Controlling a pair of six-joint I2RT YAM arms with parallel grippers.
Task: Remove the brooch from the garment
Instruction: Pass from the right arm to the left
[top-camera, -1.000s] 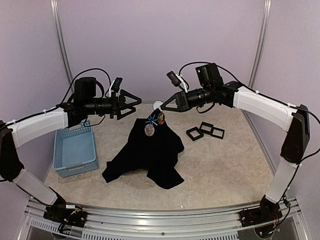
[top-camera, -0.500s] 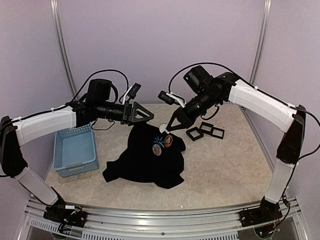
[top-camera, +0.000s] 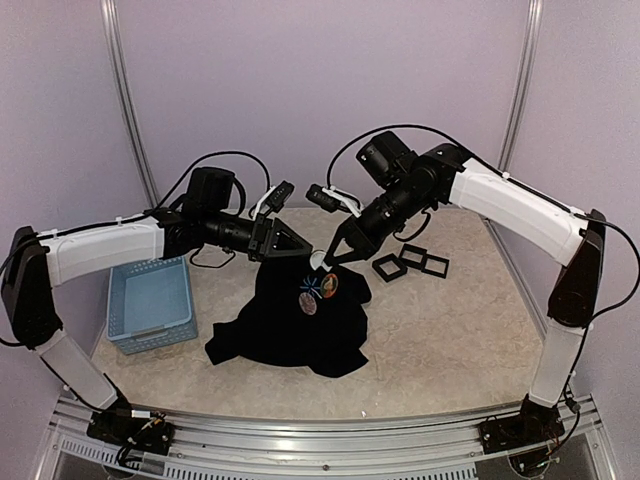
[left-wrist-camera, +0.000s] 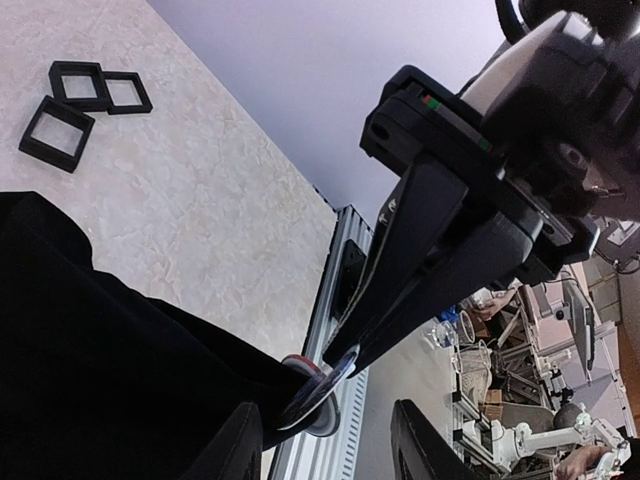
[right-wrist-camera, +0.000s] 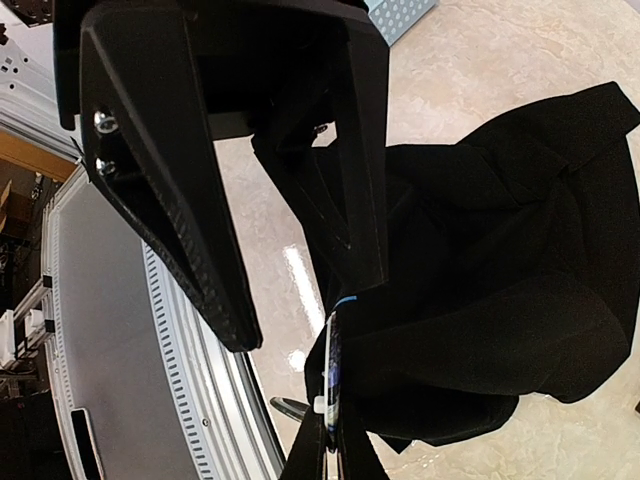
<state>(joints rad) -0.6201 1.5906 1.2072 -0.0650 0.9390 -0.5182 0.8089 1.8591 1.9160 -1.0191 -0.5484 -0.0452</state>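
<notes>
The black garment (top-camera: 295, 325) is lifted at its neck, the rest heaped on the table. My right gripper (top-camera: 326, 261) is shut on the rim of a round, blue-faced brooch (left-wrist-camera: 345, 372) pinned there; edge-on, the brooch (right-wrist-camera: 333, 375) sits between its closed fingers (right-wrist-camera: 312, 455). A red-rimmed disc (left-wrist-camera: 300, 362) lies just behind it. From above, two more discs (top-camera: 308, 302) (top-camera: 329, 283) show on the cloth. My left gripper (top-camera: 301, 252) comes in from the left, open, one finger (left-wrist-camera: 238, 448) against the cloth and the other (left-wrist-camera: 420, 440) clear of the discs.
A light-blue basket (top-camera: 150, 300) stands at the left. Three black square frames (top-camera: 410, 262) lie to the right of the garment, also the frames (left-wrist-camera: 80, 95) at the far side in the left wrist view. The metal rail (top-camera: 300, 425) runs along the near edge.
The right gripper has lowered the garment's neck toward the table. The left gripper has moved right, up to the neck, and its jaws have narrowed.
</notes>
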